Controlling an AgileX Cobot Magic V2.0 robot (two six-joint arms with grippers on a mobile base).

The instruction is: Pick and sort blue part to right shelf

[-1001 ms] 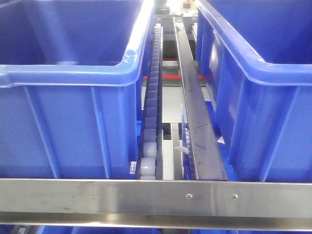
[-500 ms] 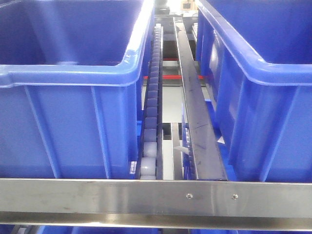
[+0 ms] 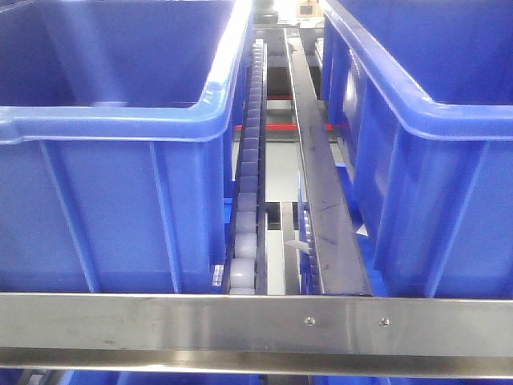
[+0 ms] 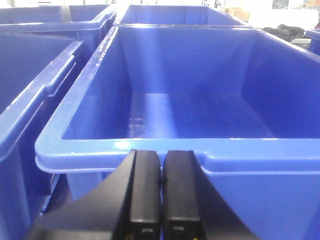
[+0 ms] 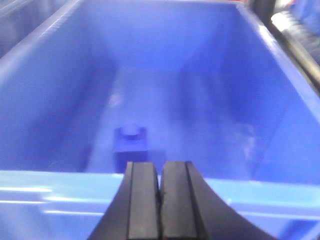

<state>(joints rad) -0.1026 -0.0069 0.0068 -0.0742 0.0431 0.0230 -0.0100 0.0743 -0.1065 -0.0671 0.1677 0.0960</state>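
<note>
Left gripper (image 4: 161,187) hangs just outside a blue bin's (image 4: 150,147) near rim, jaws pressed together, holding nothing. Right gripper (image 5: 160,192) likewise closed and empty; blue part (image 5: 131,145) lies on its bin's (image 5: 240,186) floor, near the front wall.

The right wrist view is blurred; the blue part (image 5: 131,146) at lower centre is in plain view just above the bin's near rim (image 5: 60,195).

A pale grey floor (image 3: 275,172) shows in the middle of the front view, crossed by a red stripe (image 3: 276,127). Bright light glares at the upper right of the left wrist view, above a dark heap (image 4: 289,32).
</note>
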